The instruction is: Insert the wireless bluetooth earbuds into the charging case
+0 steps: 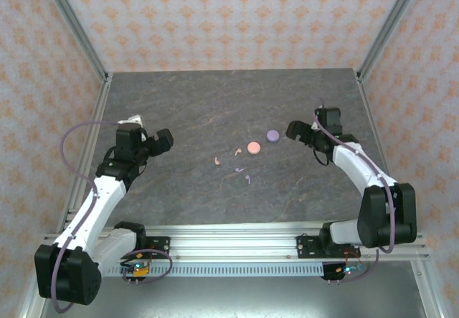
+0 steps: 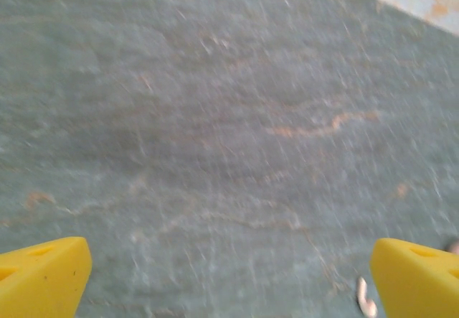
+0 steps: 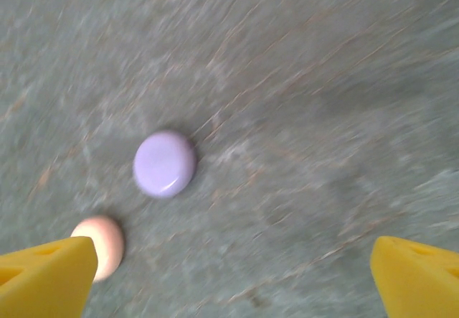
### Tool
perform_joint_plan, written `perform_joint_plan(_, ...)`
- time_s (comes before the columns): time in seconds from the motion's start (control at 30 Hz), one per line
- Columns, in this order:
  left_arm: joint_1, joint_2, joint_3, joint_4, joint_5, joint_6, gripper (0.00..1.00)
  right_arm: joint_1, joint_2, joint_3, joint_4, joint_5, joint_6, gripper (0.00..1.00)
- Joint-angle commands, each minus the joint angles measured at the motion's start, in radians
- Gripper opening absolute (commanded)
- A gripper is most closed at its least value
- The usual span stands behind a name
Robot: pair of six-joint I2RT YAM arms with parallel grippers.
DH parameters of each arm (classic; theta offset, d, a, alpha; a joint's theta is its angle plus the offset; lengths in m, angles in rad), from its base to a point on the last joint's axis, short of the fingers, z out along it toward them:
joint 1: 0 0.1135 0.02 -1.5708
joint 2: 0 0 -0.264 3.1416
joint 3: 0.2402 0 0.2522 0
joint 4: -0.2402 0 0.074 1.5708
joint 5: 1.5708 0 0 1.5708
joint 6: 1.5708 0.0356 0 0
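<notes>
Four tiny curved plastic earbuds (image 1: 239,169), two pale pink and two lilac, lie loose in the middle of the grey stone tabletop (image 1: 179,103), near the round pink case (image 1: 253,147) and the round lilac case (image 1: 272,136). None is picked up yet. The left end effector (image 1: 163,140) and right end effector (image 1: 292,130) are spread wide and hold nothing. Next, I think, one must come down over the pink case. Bare room lies all round, and the edges are far off.

Yellow fingers (image 3: 43,275), lilac case (image 3: 164,164), pink case (image 3: 104,242)

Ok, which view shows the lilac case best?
Right wrist: the lilac case sits large and whole near the centre, slightly blurred. In the top view it is a small dot just left of the right claw.
</notes>
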Motion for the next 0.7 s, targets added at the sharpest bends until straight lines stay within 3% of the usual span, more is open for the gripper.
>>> perform_joint_plan(0.0, -0.028, 0.026, 0.062, -0.145, 0.117, 0.001, 1.0, 0.054, 0.035, 0.047, -0.081, -0.06, 0.01, 0.96)
perform_joint_plan(0.27, -0.133, 0.106, 0.114, -0.171, 0.155, 0.024, 1.0, 0.19, 0.145, 0.104, -0.091, -0.041, 0.016, 0.9)
perform_joint_plan(0.67, -0.145, 0.152, 0.137, -0.214, 0.133, 0.056, 1.0, 0.36, 0.357, 0.287, -0.175, 0.133, 0.029, 0.82)
